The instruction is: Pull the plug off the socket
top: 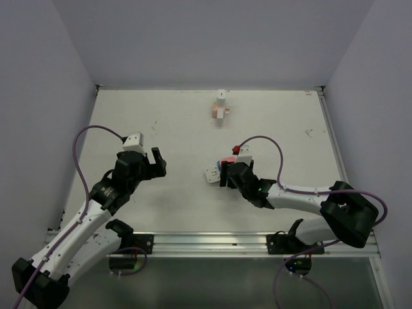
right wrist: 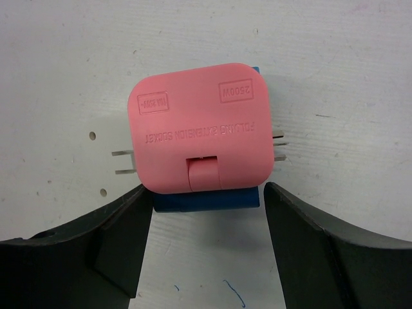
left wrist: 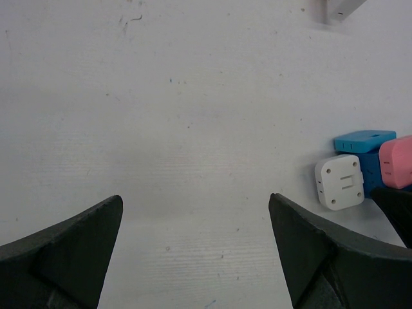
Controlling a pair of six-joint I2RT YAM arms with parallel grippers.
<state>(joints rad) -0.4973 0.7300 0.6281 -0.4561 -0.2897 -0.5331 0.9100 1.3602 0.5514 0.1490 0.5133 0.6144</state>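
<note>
The pink socket block (right wrist: 201,135) lies on the table on top of a blue piece (right wrist: 206,201), with metal prongs (right wrist: 122,162) sticking out of its left side and more on its right. The left wrist view shows a white plug (left wrist: 338,183) against the blue piece (left wrist: 364,141) and the pink socket (left wrist: 396,161). My right gripper (right wrist: 206,187) is open and straddles the near end of the blue piece; its left finger (right wrist: 122,225) touches the corner and its right finger (right wrist: 302,225) stands just apart. Well left of the plug, my left gripper (left wrist: 195,197) hangs wide open over bare table.
A small wood-and-white block (top: 221,111) stands at the back middle of the table. Grey walls close in the table on three sides. The right arm's purple cable (top: 270,145) loops above the socket. A metal rail (top: 212,241) runs along the near edge.
</note>
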